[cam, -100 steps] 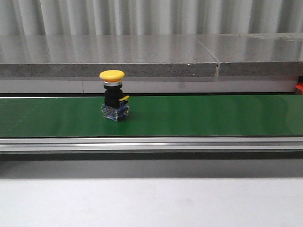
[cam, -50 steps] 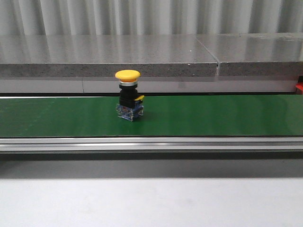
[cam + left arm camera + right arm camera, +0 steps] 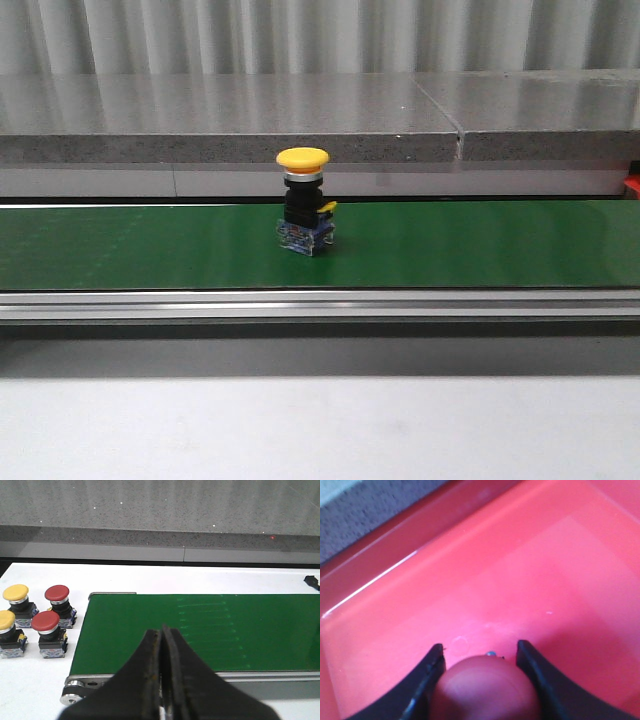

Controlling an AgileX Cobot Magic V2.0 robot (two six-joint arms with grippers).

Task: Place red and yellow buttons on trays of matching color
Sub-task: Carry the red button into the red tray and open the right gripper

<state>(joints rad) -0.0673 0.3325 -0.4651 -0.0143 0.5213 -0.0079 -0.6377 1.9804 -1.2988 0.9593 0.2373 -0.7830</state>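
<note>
1. A yellow button (image 3: 304, 202) stands upright on the green belt (image 3: 480, 245), a little left of its middle in the front view
2. The left pincer (image 3: 161, 635) has its jaws pressed together over the belt's end; two red and two yellow buttons (image 3: 35, 620) stand on the white counter (image 3: 30, 680) beside it
3. The right pincer (image 3: 479, 655) is clamped on a red button (image 3: 485, 690) over the red tray (image 3: 530, 570)

1 button (image 3: 304, 202) stands upright on the belt (image 3: 480, 245), left of its middle, before the ledge (image 3: 230, 115).
</note>
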